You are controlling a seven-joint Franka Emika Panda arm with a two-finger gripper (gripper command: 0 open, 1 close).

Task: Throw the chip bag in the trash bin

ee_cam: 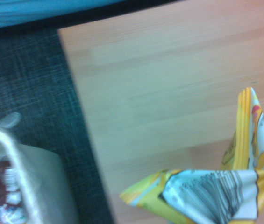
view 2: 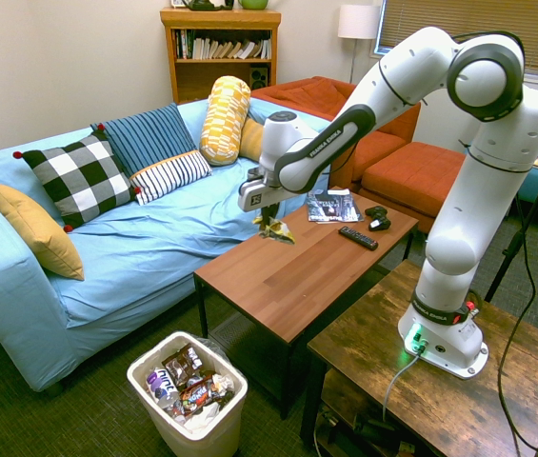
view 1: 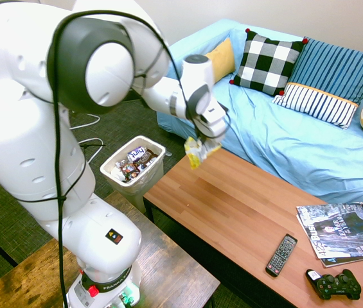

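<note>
I have the chip bag (view 1: 199, 151) pinched in the gripper (view 2: 267, 211), its fingers closed on the crumpled yellow and white packet. I'm holding it in the air above the coffee table (view 1: 245, 212), near the end closest to the bin (view 1: 112, 174), and the bag is clear of the bin's opening. In my wrist view the bag shows folded, one corner sticking up, with printed lines on its pale side.

The bin stands on the dark carpet (view 2: 107, 419) just beside the table's end. It is off-white with a clear liner, and I can see wrappers (view 2: 188, 381) heaped inside, brown, white and purple among them.

At the far end of the table I see the remote (view 1: 281, 255), the game controller (view 1: 334, 284) and some magazines (view 1: 343, 232). The blue sofa (view 1: 252, 128) runs along the table's other side, with checked, striped and yellow cushions (view 2: 80, 181) on it.
</note>
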